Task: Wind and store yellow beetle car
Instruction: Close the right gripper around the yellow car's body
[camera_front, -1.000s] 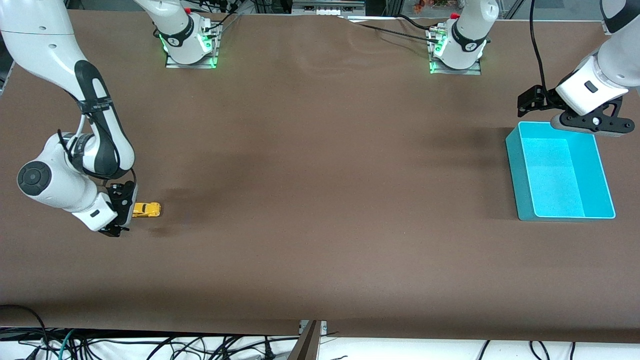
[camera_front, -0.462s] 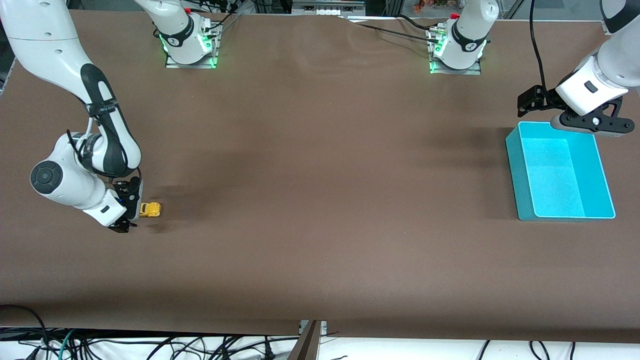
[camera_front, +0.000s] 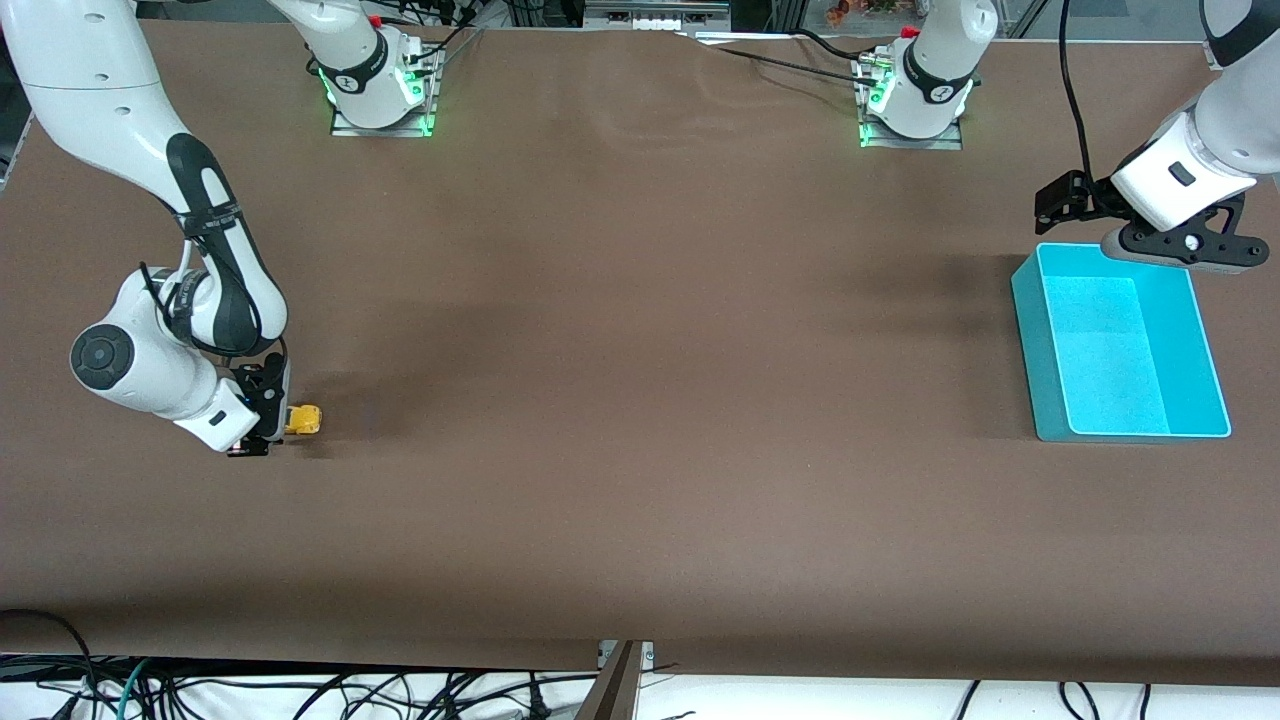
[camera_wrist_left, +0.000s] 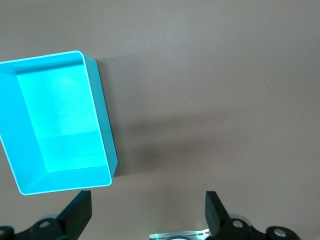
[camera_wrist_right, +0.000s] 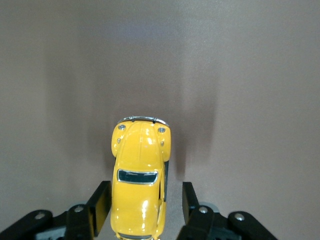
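Observation:
The yellow beetle car (camera_front: 304, 419) stands on the brown table near the right arm's end. In the right wrist view the yellow beetle car (camera_wrist_right: 140, 172) points its bonnet away from the hand. My right gripper (camera_front: 265, 425) is low at the table, its fingers (camera_wrist_right: 102, 200) straddling the car's rear half. One finger lies against the car's side and the other stands a small gap off it, so the right gripper (camera_wrist_right: 145, 195) is partly closed with no grip. My left gripper (camera_front: 1182, 248) waits open over the cyan bin's edge. In its wrist view the left gripper (camera_wrist_left: 147, 205) has nothing between its fingers.
The cyan bin (camera_front: 1040, 350) sits at the left arm's end of the table, and the left wrist view shows nothing inside the cyan bin (camera_wrist_left: 102, 120). The two green-lit arm bases (camera_front: 380, 95) stand along the table's edge farthest from the front camera.
My right gripper came down over the car's rear, covering more of it, and its fingers narrowed around the body. The left arm stayed still.

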